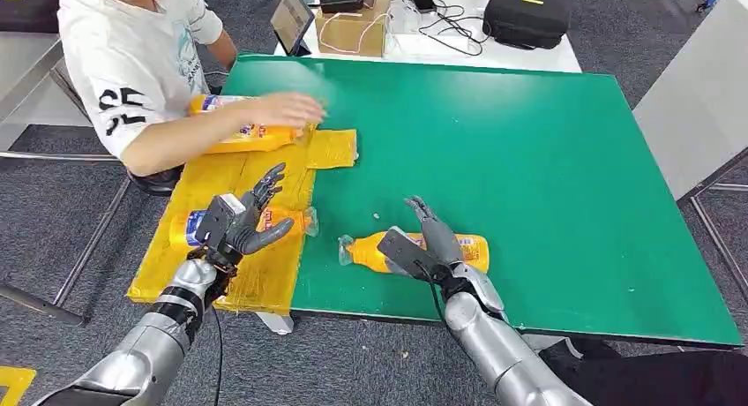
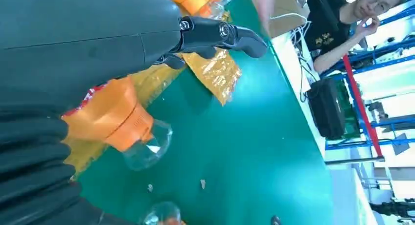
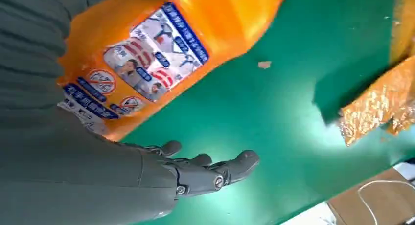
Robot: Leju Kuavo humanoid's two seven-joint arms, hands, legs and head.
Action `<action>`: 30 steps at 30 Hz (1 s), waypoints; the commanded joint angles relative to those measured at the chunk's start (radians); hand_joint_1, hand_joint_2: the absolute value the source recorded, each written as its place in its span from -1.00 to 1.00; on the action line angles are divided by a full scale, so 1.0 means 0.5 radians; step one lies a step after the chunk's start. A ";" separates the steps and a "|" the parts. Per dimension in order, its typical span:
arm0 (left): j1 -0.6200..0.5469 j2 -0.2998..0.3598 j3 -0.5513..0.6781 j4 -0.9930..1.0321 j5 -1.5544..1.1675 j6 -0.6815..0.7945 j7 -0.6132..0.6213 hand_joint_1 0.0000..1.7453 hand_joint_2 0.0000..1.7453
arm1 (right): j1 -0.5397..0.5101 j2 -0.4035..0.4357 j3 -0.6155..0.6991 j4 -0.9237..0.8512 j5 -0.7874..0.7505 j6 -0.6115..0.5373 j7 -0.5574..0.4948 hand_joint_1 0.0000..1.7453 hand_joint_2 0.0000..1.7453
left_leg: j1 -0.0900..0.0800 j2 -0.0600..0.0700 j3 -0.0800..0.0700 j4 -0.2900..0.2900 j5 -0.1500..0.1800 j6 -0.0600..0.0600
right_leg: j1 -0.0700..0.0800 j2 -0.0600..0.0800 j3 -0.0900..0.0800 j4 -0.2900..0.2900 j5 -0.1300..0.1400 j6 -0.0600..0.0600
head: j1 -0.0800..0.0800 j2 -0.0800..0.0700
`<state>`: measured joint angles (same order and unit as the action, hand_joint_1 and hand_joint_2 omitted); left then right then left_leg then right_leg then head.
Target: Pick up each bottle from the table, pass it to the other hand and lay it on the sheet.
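Observation:
Four orange bottles with clear caps lie in the head view. One bottle [image 1: 363,251] lies on the green table [image 1: 529,159], its label [image 3: 142,54] facing up. My right hand [image 1: 425,244] is over its middle, fingers [image 3: 210,168] stretched out straight and not wrapped around it. A second bottle [image 1: 187,229] lies on the yellow sheet [image 1: 265,278]. My left hand [image 1: 243,221] hovers over it, fingers [image 2: 220,33] spread, holding nothing; its cap [image 2: 147,146] shows close below the palm. A person's hand [image 1: 287,110] moves above the other two bottles at the sheet's far end.
The person sits at the table's left edge beside the sheet. Behind the table stands a white desk with a cardboard box [image 1: 353,31], a tablet [image 1: 289,18], cables and a black case [image 1: 527,13]. The table's right half is bare green surface.

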<state>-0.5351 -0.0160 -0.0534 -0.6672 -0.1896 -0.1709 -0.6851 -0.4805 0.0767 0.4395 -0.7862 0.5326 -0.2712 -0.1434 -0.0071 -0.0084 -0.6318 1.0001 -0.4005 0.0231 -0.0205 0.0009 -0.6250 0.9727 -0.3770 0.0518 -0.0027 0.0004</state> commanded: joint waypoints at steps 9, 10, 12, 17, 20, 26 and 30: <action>-0.021 -0.135 0.178 -0.060 0.255 -0.220 0.178 -1.00 1.00 | 0.241 -0.352 -0.049 -0.184 0.489 0.226 0.376 -1.00 1.00 | 0.004 -0.011 0.012 0.000 -0.004 -0.002 | 0.004 -0.011 0.017 -0.004 -0.006 -0.004 | 0.000 -0.001; -0.019 -0.134 0.174 -0.067 0.253 -0.220 0.176 -1.00 1.00 | 0.226 -0.374 -0.027 -0.173 0.536 0.247 0.407 -1.00 1.00 | 0.002 -0.011 0.010 -0.001 -0.002 -0.001 | 0.002 -0.011 0.015 -0.004 -0.005 -0.003 | -0.001 -0.001; -0.008 -0.135 0.167 -0.103 0.233 -0.195 0.162 -1.00 1.00 | 0.179 -0.411 -0.018 -0.152 0.598 0.333 0.441 -1.00 1.00 | 0.004 -0.013 0.014 0.000 -0.003 -0.001 | 0.004 -0.012 0.020 -0.006 -0.006 -0.004 | 0.000 -0.001; -0.008 -0.138 0.171 -0.105 0.252 -0.243 0.158 -1.00 1.00 | 0.092 -0.485 0.045 -0.073 0.711 0.485 0.495 -1.00 1.00 | 0.001 -0.008 0.016 -0.001 0.000 0.001 | 0.001 -0.006 0.021 -0.008 -0.002 -0.001 | 0.000 -0.001; -0.007 -0.141 0.177 -0.109 0.263 -0.256 0.165 -1.00 1.00 | 0.085 -0.507 0.060 -0.076 0.735 0.512 0.508 -1.00 1.00 | 0.001 -0.008 0.019 -0.001 0.000 0.002 | 0.002 -0.006 0.025 -0.009 0.000 -0.001 | 0.000 0.000; -0.019 -0.144 0.184 -0.099 0.281 -0.289 0.165 -1.00 1.00 | 0.021 -0.541 0.085 -0.062 0.735 0.606 0.506 0.98 1.00 | 0.003 -0.006 0.023 0.000 -0.002 0.001 | 0.004 -0.005 0.029 -0.008 -0.001 -0.002 | 0.000 0.000; -0.030 -0.143 0.176 -0.077 0.277 -0.287 0.174 -1.00 1.00 | -0.022 -0.520 0.070 -0.017 0.651 0.635 0.451 0.86 1.00 | 0.004 -0.005 0.022 0.001 -0.001 0.001 | 0.004 -0.005 0.029 -0.009 0.000 -0.001 | 0.000 -0.001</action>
<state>-0.5215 -0.0706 0.0072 -0.7378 -0.0595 -0.3097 -0.6065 -0.4616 -0.1652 0.4452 -0.8873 0.9052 0.0115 0.1045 -0.0072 -0.0100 -0.6227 0.9999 -0.3994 0.0254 -0.0205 0.0004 -0.6141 0.9693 -0.3757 0.0532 -0.0027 0.0000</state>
